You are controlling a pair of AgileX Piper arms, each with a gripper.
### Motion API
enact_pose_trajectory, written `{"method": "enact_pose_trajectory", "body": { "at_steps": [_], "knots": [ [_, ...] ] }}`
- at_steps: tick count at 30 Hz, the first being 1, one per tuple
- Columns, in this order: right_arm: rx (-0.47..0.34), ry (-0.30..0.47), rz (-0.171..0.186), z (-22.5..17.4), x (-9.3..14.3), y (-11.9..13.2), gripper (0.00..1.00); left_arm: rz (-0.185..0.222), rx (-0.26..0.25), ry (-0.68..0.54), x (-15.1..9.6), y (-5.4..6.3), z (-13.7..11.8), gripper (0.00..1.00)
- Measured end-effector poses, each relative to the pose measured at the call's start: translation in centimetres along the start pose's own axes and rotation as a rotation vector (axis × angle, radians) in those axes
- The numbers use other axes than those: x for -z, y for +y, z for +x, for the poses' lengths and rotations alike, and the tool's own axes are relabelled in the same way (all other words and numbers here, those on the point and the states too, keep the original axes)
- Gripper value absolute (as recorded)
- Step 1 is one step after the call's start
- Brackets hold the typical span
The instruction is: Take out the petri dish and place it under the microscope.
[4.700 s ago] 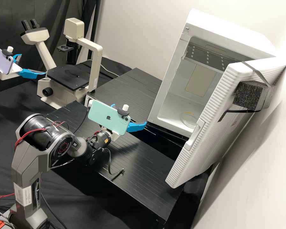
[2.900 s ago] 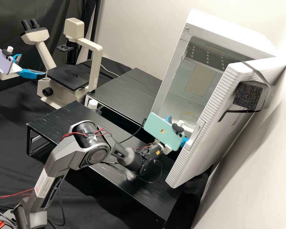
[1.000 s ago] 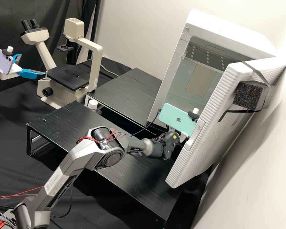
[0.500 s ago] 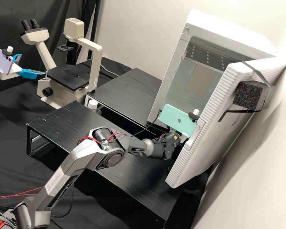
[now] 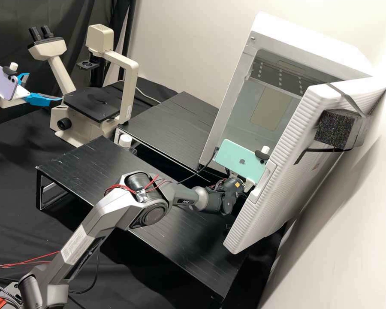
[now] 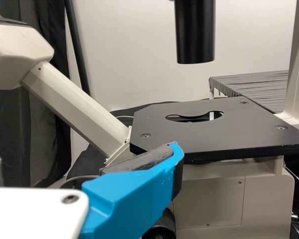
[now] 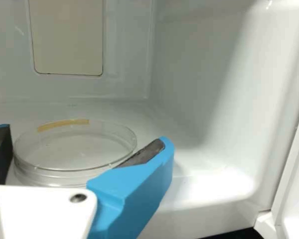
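In the high view, the left gripper (image 5: 44, 87) stands open beside the microscope (image 5: 92, 103). The left wrist view has one finger of this left gripper (image 6: 134, 194) just before the black microscope stage (image 6: 204, 132). At the mouth of the white chamber (image 5: 253, 128), the right gripper (image 5: 248, 185) has its fingers hidden behind the mint phone. Seen from its own wrist, the right gripper (image 7: 84, 142) is open, with the clear petri dish (image 7: 74, 149) between its two fingers. Whether their pads touch it I cannot tell. The dish lies on the chamber floor, a tan strip on its rim.
The open chamber door (image 5: 287, 167) stands close to the right of the right wrist. Black low tables (image 5: 171, 124) lie between chamber and microscope, with a white-capped bottle (image 5: 125, 141) near their gap. Over the stage hangs a black cylinder (image 6: 195, 32).
The right arm has moved right and into the chamber mouth from over the black table, with hardly any motion in the last second. The left arm has kept still.
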Motion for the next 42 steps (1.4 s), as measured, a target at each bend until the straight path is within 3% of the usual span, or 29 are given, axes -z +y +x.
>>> {"method": "enact_pose_trajectory", "body": {
  "at_steps": [25,30,42],
  "knots": [
    [0.006,0.002,0.001,0.1,0.2,-0.3,0.0,0.0,0.0,0.0,0.0,0.0,0.0,1.0],
    [0.014,-0.003,0.014,-0.4,0.1,-0.6,0.0,0.0,0.0,0.0,0.0,0.0,0.0,1.0],
    [-0.016,-0.008,0.045,-6.9,0.4,1.2,0.0,0.0,0.0,0.0,0.0,0.0,0.0,1.0]
  ]
}}
